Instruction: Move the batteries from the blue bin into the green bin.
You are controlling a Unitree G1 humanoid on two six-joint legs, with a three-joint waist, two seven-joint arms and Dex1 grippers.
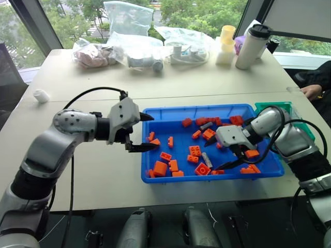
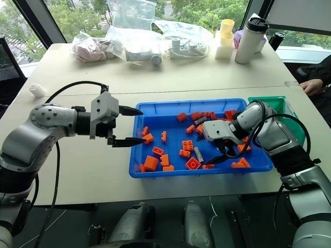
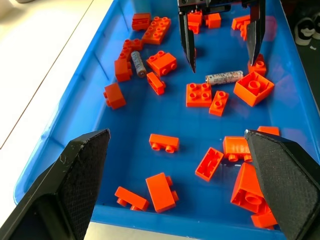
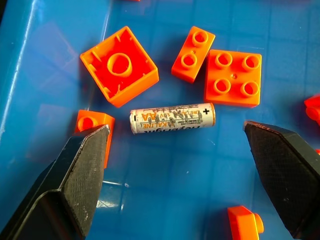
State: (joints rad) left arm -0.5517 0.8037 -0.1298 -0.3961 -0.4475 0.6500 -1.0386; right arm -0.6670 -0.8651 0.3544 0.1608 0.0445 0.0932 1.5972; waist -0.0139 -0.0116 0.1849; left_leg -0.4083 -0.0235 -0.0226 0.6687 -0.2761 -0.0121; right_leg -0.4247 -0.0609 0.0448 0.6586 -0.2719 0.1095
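Note:
The blue bin (image 1: 196,109) lies mid-table, strewn with orange bricks (image 1: 195,151). One battery (image 4: 172,118) lies flat on the bin floor, directly below my right gripper (image 4: 176,126). That gripper is open, its fingers straddling the battery without touching it. The same battery (image 1: 207,158) and the right gripper (image 1: 213,156) appear in the left eye view. A second battery (image 3: 137,63) lies toward the bin's far side, next to bricks. My left gripper (image 1: 153,133) hovers open and empty over the bin's left rim. The green bin (image 1: 274,106) stands against the blue bin's right end.
Clear plastic bags (image 1: 134,49), a white bottle (image 1: 252,46) and a yellow cup stack (image 1: 226,44) line the table's far side. A small white object (image 1: 41,95) lies at the far left. A person's hand (image 1: 312,91) rests at the right edge.

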